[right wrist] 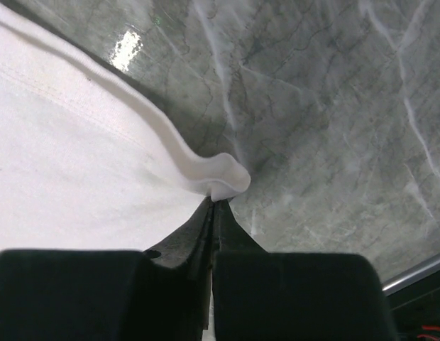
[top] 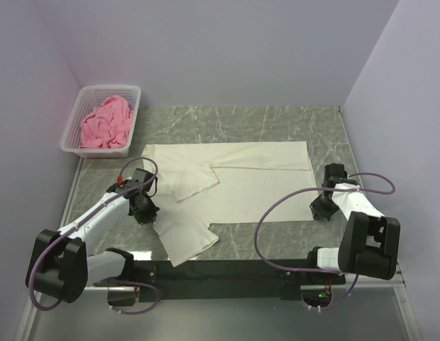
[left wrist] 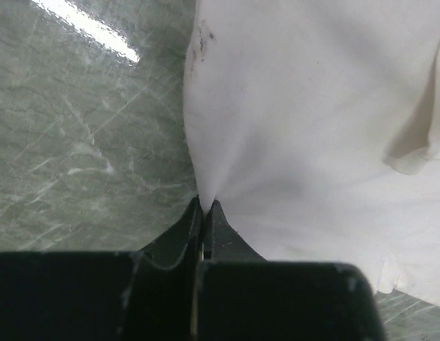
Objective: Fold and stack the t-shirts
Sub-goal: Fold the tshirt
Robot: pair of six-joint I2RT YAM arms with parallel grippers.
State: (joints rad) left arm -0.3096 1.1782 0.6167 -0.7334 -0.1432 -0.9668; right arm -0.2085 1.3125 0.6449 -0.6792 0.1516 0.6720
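A cream-white t-shirt (top: 241,181) lies spread flat across the grey marble table, one sleeve folded in over its body and the other sticking out toward the near edge. My left gripper (top: 144,211) is shut on the shirt's left edge; in the left wrist view the cloth (left wrist: 305,114) puckers into the closed fingertips (left wrist: 205,206). My right gripper (top: 321,207) is shut on the shirt's near right hem, whose lip (right wrist: 213,174) curls up just above the pinched tips (right wrist: 214,204). A pink t-shirt (top: 106,122) lies crumpled in the basket.
A white plastic lattice basket (top: 72,131) stands at the table's far left corner. Walls close in the left, back and right sides. Bare marble (top: 241,121) runs behind the shirt and along the right edge (top: 351,160).
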